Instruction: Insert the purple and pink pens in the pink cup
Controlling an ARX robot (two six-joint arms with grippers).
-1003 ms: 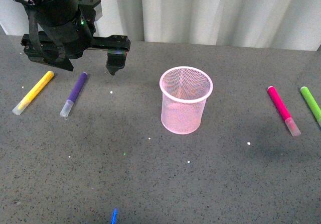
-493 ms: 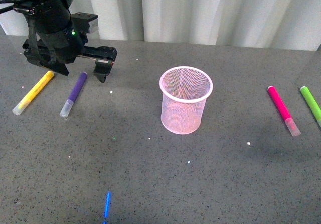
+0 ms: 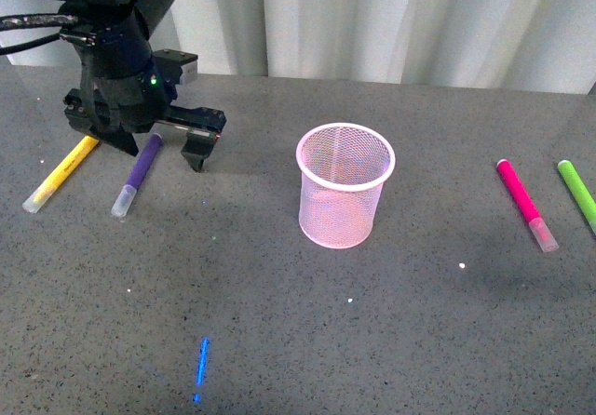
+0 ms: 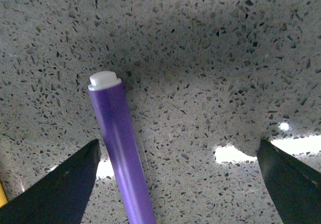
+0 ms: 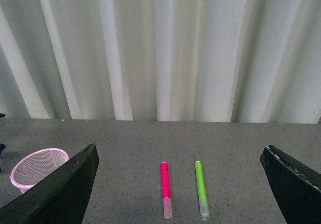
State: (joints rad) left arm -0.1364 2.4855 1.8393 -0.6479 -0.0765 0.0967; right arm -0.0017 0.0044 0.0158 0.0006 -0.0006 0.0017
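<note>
- The purple pen lay flat on the bench, toward its far left corner, its frosted cap pointing at the near edge; its white-plugged butt end sat between the fingers of the left gripper, close to one finger and well apart from the other; no finger touched it.
- The pink pen lay flat near the bench's right edge, cap toward the near edge; nothing held it.
- The pink cup stood upright about the middle of the bench, well apart from both pens; no pen showed through its mesh.
- The left gripper's jaws stood wide, straddling the purple pen; whether the fingertips touched the bench I cannot tell.
- The right gripper hung clear of the bench with its jaws wide and nothing between them; its wrist camera looked over the pink pen and the cup toward the curtain.
- A yellow marker lay just beside the purple pen, nearer the left edge; a green marker lay just beside the pink pen, nearer the right edge.
- The bench was dark grey stone-like material flecked with pale specks; a short blue streak of light showed near its near edge.
- A pale pleated curtain hung along the far edge, closing off the room behind.
</note>
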